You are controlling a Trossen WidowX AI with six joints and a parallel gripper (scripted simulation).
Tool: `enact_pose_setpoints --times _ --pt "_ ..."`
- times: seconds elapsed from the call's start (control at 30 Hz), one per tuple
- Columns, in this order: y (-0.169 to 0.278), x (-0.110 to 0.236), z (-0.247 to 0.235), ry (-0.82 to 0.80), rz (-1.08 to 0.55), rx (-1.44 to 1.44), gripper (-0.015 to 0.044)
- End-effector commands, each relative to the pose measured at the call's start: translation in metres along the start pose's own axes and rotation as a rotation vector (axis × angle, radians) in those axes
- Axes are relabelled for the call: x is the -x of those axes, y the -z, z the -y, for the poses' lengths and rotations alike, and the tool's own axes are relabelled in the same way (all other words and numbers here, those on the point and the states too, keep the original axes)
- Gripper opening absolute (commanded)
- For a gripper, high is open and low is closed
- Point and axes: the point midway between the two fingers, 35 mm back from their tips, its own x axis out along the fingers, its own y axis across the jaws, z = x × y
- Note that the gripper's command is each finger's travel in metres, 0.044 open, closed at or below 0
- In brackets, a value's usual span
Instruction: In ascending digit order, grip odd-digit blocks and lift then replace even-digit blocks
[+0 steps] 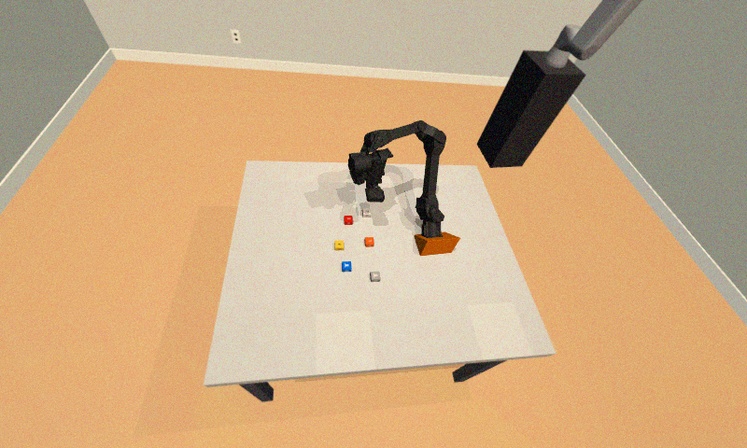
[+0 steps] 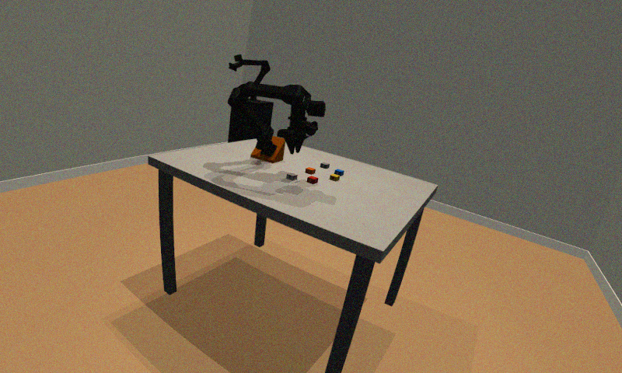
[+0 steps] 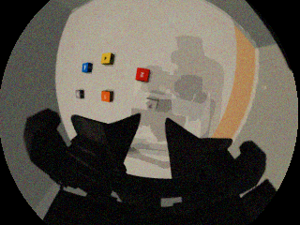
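Six small blocks lie on the white table (image 1: pixel 288 332) (image 2: pixel 374 207) (image 3: pixel 126 19); their digits are too small to read. They are a white block (image 1: pixel 365 212) (image 2: pixel 291 176) (image 3: pixel 153 104), a red block (image 1: pixel 347 219) (image 2: pixel 312 179) (image 3: pixel 142 74), an orange block (image 1: pixel 369 241) (image 2: pixel 310 169) (image 3: pixel 107 96), a yellow block (image 1: pixel 339 245) (image 2: pixel 334 176) (image 3: pixel 107 59), a blue block (image 1: pixel 346 266) (image 2: pixel 339 172) (image 3: pixel 86 67) and a grey block (image 1: pixel 374 276) (image 2: pixel 324 165) (image 3: pixel 79 94). My gripper (image 1: pixel 374 194) (image 2: pixel 291 147) (image 3: pixel 153 118) is open and empty. It hangs well above the table, over the white block.
The arm's orange base (image 1: pixel 435 244) (image 2: pixel 270 155) stands on the table to the right of the blocks. A black pedestal with another arm on top stands beyond the table's far right corner.
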Motion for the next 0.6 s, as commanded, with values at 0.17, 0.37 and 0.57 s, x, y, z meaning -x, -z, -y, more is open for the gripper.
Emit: enact_pose_setpoints --times 0.17,0.37,0.57 --pt "0.008 -0.063 0.005 0.005 -0.067 -0.038 0.04" --pt "0.008 -0.07 0.005 0.004 -0.067 -0.039 0.04" --pt "0.008 -0.079 0.005 0.004 -0.066 -0.039 0.04"
